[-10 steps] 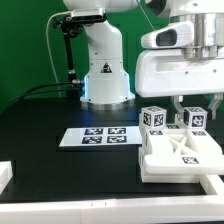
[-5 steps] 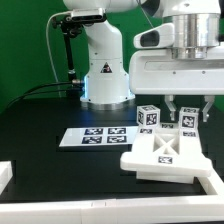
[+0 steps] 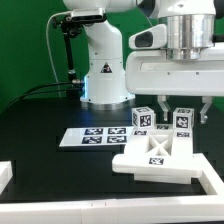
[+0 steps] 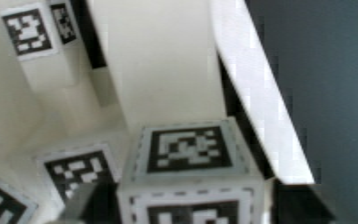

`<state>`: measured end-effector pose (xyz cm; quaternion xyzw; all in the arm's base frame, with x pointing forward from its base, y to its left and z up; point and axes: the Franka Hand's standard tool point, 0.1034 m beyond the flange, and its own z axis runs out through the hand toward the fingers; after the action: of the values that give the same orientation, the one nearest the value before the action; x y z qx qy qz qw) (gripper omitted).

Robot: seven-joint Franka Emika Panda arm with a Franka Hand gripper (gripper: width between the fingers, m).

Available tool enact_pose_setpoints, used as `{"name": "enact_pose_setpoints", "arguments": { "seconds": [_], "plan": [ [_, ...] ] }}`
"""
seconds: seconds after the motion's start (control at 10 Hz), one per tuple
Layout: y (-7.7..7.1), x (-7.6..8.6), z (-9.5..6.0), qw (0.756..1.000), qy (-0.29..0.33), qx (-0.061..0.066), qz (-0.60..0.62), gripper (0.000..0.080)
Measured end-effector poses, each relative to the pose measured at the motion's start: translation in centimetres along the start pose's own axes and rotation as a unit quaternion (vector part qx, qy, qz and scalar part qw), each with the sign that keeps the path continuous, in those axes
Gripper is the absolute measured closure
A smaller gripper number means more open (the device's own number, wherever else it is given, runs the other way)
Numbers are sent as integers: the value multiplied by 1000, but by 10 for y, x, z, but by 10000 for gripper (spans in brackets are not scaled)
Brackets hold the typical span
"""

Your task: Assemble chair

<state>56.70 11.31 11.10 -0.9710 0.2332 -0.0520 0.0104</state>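
Note:
The chair [image 3: 155, 158] lies on the black table at the exterior view's right: a flat cross-braced panel with two tagged blocks standing up at its back. My gripper [image 3: 184, 108] hangs just above it. Its fingers [image 3: 164, 104] stand open on either side of the right-hand block [image 3: 182, 120], with a small gap showing on each side. The left-hand block [image 3: 143, 118] stands free beside it. The wrist view is filled by that tagged block [image 4: 194, 150] seen close up, with slotted white chair parts [image 4: 158, 70] beyond it.
The marker board [image 3: 92, 137] lies flat on the table to the exterior view's left of the chair. The robot's white base [image 3: 105, 75] stands behind it. A white rail [image 3: 5, 172] borders the table's front left edge.
The chair and my gripper have shifted together toward the exterior view's left, closer to the marker board. The fingers now stand apart from the block.

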Motion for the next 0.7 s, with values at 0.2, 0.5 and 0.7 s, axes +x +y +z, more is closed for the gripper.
{"name": "enact_pose_setpoints", "arguments": {
  "seconds": [0.2,0.5,0.7],
  "plan": [
    [0,0,0,1000,0,0,0,173],
    [2,3,-29,1000,-2,16,-17,151],
    [2,9,-56,999,-3,29,-15,151]
  ]
}}
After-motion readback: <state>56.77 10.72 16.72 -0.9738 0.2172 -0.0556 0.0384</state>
